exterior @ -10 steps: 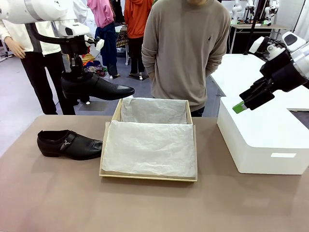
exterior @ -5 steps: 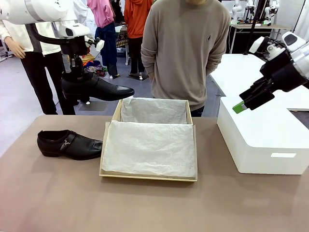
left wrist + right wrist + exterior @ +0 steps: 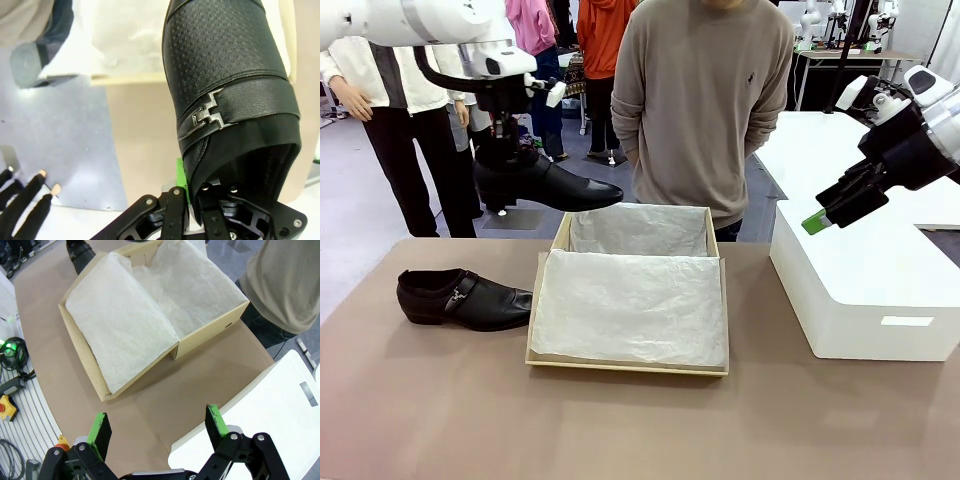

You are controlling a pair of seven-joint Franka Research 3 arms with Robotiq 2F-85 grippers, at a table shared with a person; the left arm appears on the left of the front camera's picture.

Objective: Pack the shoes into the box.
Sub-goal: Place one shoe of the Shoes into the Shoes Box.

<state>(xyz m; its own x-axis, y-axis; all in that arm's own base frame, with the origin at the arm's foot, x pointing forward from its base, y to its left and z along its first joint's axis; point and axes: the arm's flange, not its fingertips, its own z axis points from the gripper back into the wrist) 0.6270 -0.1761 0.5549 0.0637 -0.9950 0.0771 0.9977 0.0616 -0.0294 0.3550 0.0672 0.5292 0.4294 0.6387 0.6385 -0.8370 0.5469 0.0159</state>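
One glossy black shoe (image 3: 548,186) hangs in the air above the table's far left, its pointed toe over the box's back left corner. My left gripper (image 3: 506,152) is shut on its heel rim from above; in the left wrist view my left gripper (image 3: 192,196) pinches the collar of the shoe (image 3: 227,75), buckle facing up. The other shoe (image 3: 465,298) lies on the table left of the box (image 3: 625,367). The brown box is open and lined with white tissue. My right gripper (image 3: 823,214) hovers open at the right, above the white block; its jaws (image 3: 157,432) hold nothing.
A large white block (image 3: 865,285) stands on the table right of the box (image 3: 210,332). A person in a beige sweater (image 3: 705,100) stands at the far edge behind the box. Bare tabletop (image 3: 620,430) spreads in front.
My left arm has carried the lifted shoe to the right, its toe now reaching over the box's back left corner. The right arm has not moved.
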